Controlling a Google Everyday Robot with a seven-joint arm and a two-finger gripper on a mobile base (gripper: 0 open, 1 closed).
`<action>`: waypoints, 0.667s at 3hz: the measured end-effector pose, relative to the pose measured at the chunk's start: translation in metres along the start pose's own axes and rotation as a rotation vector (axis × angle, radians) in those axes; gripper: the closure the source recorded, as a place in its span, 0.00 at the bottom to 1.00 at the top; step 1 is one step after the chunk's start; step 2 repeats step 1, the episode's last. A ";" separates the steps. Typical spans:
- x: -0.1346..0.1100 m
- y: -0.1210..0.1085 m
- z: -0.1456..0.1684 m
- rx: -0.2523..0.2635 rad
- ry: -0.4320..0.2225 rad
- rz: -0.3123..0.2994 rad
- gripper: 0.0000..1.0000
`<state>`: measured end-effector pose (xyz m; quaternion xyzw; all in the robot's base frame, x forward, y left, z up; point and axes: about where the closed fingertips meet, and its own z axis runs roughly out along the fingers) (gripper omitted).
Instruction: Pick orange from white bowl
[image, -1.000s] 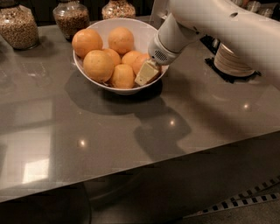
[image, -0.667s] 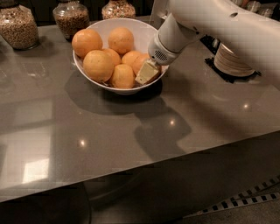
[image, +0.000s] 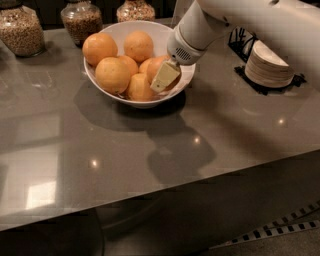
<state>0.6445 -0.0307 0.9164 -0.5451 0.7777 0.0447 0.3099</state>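
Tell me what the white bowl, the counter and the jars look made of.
The white bowl looks like glazed ceramic: glossy, opaque, smooth flaring sides. The counter seems polished grey stone or laminate; it mirrors lights. The jars look like clear glass, contents showing through. The gripper is in the bowl's right side, at the orange.

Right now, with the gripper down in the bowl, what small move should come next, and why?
Probably a short, slow, straight lift. The gripper sits inside the bowl at its right side, against the orange, with other oranges packed close to the left. Rising vertically would likely avoid the rim and neighbours. Whether the orange is held does not show, so watch that it rises too.
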 end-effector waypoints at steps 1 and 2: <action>-0.016 -0.003 -0.021 0.032 -0.022 -0.032 1.00; -0.016 -0.003 -0.021 0.032 -0.022 -0.032 1.00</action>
